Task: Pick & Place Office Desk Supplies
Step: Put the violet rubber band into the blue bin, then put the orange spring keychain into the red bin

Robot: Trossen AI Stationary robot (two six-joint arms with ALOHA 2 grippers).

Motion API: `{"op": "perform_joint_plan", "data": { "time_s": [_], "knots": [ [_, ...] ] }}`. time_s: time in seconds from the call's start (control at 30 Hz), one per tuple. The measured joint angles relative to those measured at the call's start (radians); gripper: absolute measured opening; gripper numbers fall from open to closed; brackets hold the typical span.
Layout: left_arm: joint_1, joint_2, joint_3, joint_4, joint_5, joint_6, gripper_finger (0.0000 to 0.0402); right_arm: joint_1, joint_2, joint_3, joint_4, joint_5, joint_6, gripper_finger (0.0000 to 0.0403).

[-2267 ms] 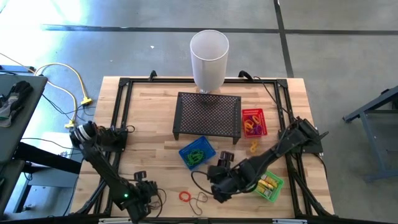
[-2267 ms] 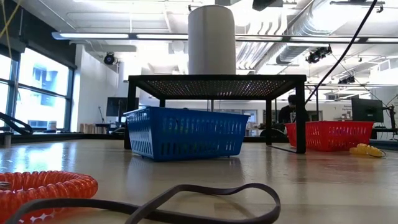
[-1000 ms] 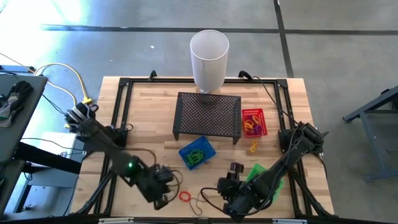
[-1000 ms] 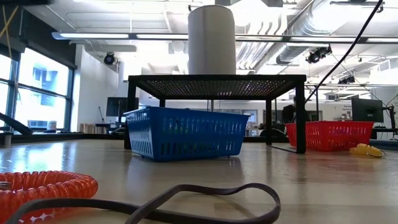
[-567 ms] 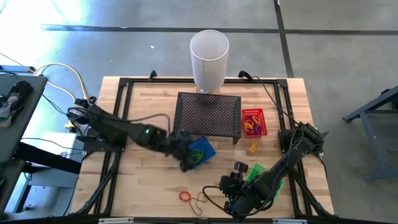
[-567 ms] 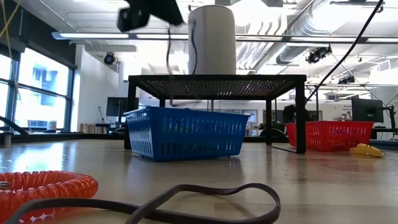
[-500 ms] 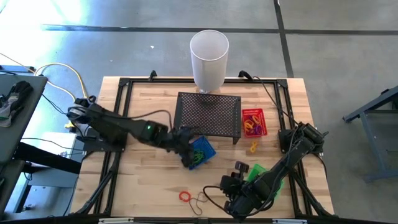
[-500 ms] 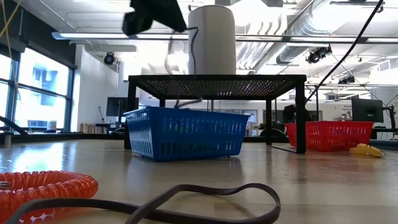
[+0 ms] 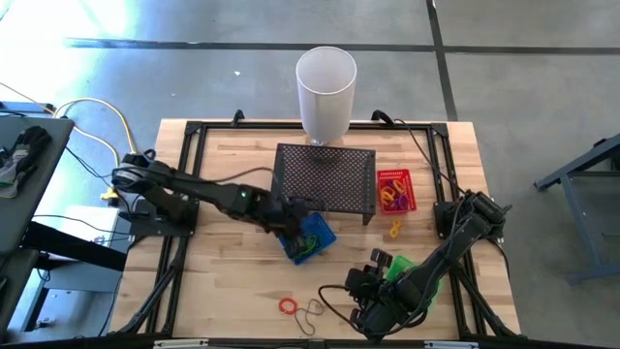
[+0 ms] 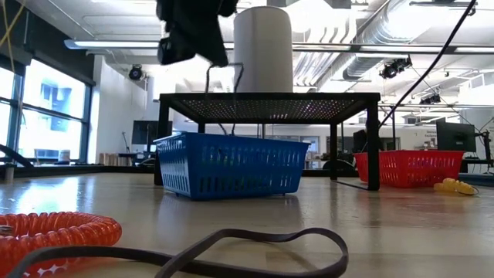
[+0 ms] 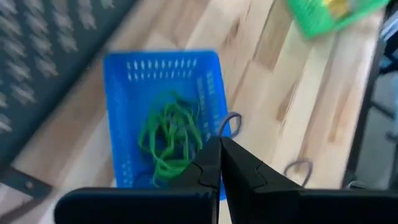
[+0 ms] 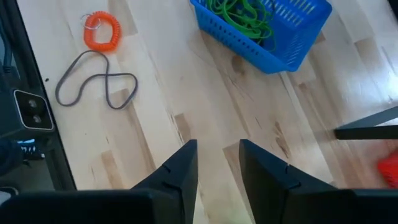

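The left tool (image 9: 294, 218) is seen reached out over the blue basket (image 9: 308, 239), which stands on the wooden counter (image 9: 228, 276) just in front of the black mesh stand (image 9: 326, 179); in the left wrist view its two fingers (image 11: 233, 163) are pressed together at their tips, and a thin dark loop (image 11: 230, 122) shows beside those tips, though whether it is pinched cannot be told. The blue basket is filled with a tangle of green bands (image 9: 307, 241), shown again in the left wrist view (image 11: 169, 138) and in the right wrist view (image 12: 244, 15). Nearer the front edge of the counter an orange coiled loop (image 9: 288, 306) is laid, and just beside it a dark band (image 9: 313, 310) is spread flat in a double loop; both are seen close up in the low view, where the coil (image 10: 54, 234) and the band (image 10: 231, 249) lie in the foreground. A tall white cylinder (image 9: 326, 93) is stood behind the mesh stand. Farther right, the right tool (image 9: 360, 301) is held well above bare wood near the front edge, its fingers (image 12: 268, 172) parted with nothing between them. A green basket (image 9: 417, 276) is partly hidden beneath the right arm. A red basket (image 9: 395, 190) holding orange and purple loops is set at the right of the stand, and a small yellow piece (image 9: 395, 229) lies just in front of it.
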Motion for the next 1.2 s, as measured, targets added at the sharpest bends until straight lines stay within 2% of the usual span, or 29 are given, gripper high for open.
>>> {"op": "perform_joint_plan", "data": {
  "time_s": [0.4,0.63,0.77,1.0,1.2],
  "knots": [
    [-0.023,0.152,-0.002,-0.02,0.005,-0.005,0.0,-0.004,-0.008,0.0,0.006,0.001,0.0,0.0105],
    [-0.024,0.15,-0.002,-0.04,0.007,-0.006,0.0004,-0.004,-0.007,0.0,0.021,0.001,-0.003,0.0105],
    [-0.024,0.145,-0.002,-0.075,-0.001,-0.02,0.0025,0.003,-0.007,0.0,0.03,0.001,-0.003,0.0105],
    [-0.028,0.146,-0.002,-0.11,-0.001,-0.162,0.0084,0.018,-0.007,0.0,0.04,0.001,0.0,0.0105],
    [-0.027,0.112,-0.002,-0.112,0.003,-0.161,0.0091,0.024,-0.007,0.0,0.043,0.011,0.013,0.0105]
  ]
}}
